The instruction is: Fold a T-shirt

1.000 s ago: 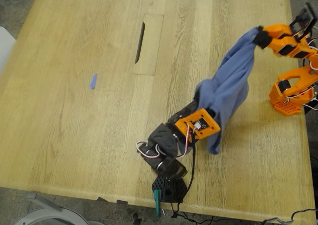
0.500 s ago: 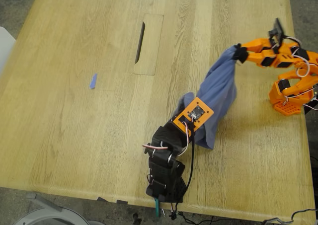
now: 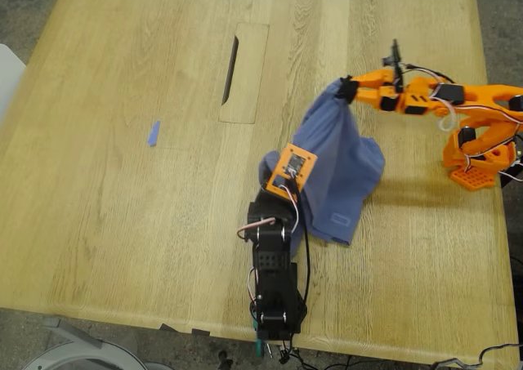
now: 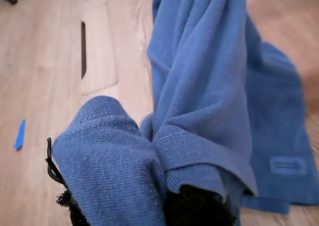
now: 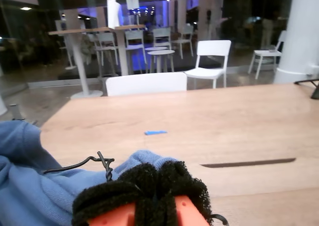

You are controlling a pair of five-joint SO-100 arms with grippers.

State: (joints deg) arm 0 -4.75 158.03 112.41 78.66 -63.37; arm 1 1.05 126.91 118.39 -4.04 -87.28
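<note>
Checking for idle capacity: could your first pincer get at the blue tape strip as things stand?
Probably not yet. My first pincer is shut on the T-shirt, which drapes over it. Nothing stands on the table toward the blue tape strip, but it would have to let go first.

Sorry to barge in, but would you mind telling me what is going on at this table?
Two arms are handling a blue T-shirt on a wooden table. My first claw grips one bunched edge, and my second claw grips another part higher up, so the cloth hangs between them with its lower part resting on the table. It is not yet spread flat or folded. A blue tape strip lies apart.
</note>
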